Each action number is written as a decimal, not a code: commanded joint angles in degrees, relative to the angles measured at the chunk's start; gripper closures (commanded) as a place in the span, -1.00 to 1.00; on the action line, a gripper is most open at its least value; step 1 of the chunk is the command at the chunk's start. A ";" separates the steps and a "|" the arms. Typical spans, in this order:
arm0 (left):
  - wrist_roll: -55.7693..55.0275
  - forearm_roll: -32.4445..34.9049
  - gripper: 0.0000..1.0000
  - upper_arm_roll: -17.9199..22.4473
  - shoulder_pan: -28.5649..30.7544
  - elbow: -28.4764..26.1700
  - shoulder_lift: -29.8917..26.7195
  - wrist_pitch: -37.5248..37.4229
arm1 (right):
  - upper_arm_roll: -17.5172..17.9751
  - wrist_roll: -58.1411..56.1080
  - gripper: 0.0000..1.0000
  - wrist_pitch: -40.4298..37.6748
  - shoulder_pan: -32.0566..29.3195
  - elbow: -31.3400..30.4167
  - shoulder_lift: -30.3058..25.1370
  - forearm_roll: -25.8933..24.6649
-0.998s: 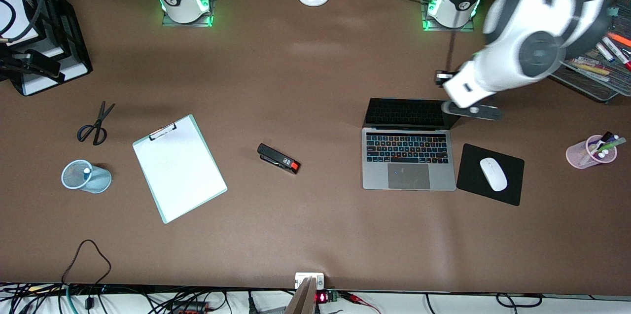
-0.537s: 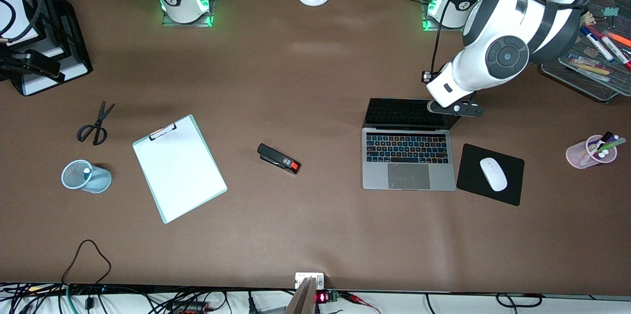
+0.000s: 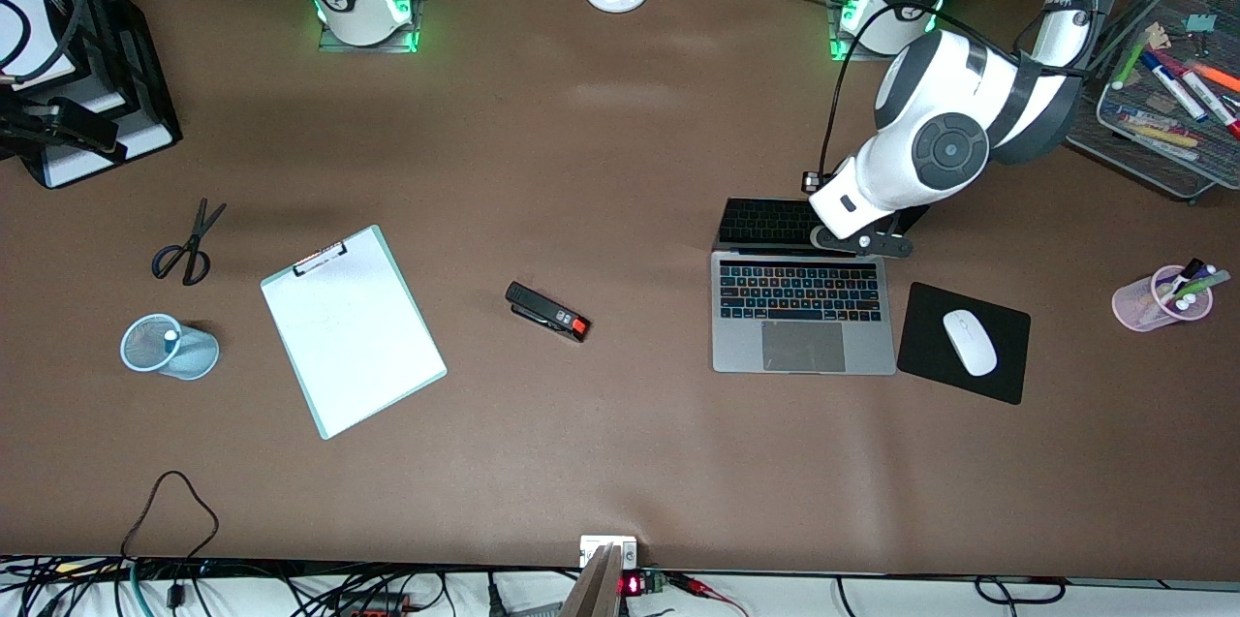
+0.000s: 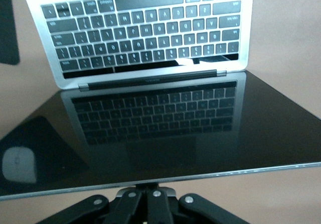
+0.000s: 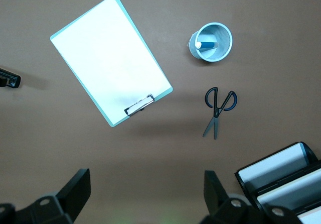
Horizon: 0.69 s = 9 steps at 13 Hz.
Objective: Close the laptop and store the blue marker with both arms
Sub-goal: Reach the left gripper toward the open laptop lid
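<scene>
The silver-grey laptop [image 3: 802, 312] [image 4: 145, 33] lies open toward the left arm's end of the table, its dark screen leaning back, away from the black keys. My left gripper [image 3: 857, 239] [image 4: 149, 188] is shut, fingers pressed together against the top edge of the lid on its outer face. The blue marker [image 5: 206, 44] [image 3: 170, 337] stands in a light-blue mesh cup [image 3: 165, 351] toward the right arm's end, white end up. My right gripper [image 5: 148, 194] hangs open and empty, high over bare table, with the clipboard, cup and scissors below; its arm's base and, at the left edge, the gripper show in the front view.
A black mouse pad [image 3: 920, 355] with a white mouse [image 3: 970, 342] lies beside the laptop. A pink cup of pens [image 3: 1161, 299] and a wire basket [image 3: 1162, 162] stand at the left arm's end. Stapler [image 3: 547, 311], clipboard [image 3: 352, 330], scissors [image 3: 189, 244] and a black rack [image 3: 68, 65] are spread elsewhere.
The left arm has swung in from the wire basket side to the laptop's lid and its fingers have closed. The screen now leans back a little less.
</scene>
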 commanded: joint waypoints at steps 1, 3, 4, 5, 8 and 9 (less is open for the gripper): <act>-0.47 4.32 1.00 0.04 -0.09 0.06 -0.64 3.53 | -0.11 0.55 -1.00 0.37 0.11 -0.58 -0.66 0.58; -0.47 4.42 1.00 0.21 0.17 0.14 0.94 7.57 | -0.11 0.55 -1.00 0.45 0.11 -0.49 -0.57 0.58; -0.39 4.51 1.00 0.39 0.26 0.32 2.17 9.68 | -0.11 0.55 -1.00 0.45 0.11 -0.58 -0.66 0.58; -0.39 5.55 0.99 0.48 0.35 1.63 3.48 10.22 | -0.11 0.55 -1.00 0.45 0.11 -0.49 -0.58 0.58; -0.47 6.97 0.99 0.48 0.52 4.53 7.26 12.59 | -0.11 0.55 -1.00 0.63 0.20 -0.58 -0.58 0.67; -0.39 7.32 0.99 0.56 0.61 5.24 8.67 14.34 | -0.11 0.55 -1.00 0.63 0.20 -0.58 -0.57 0.67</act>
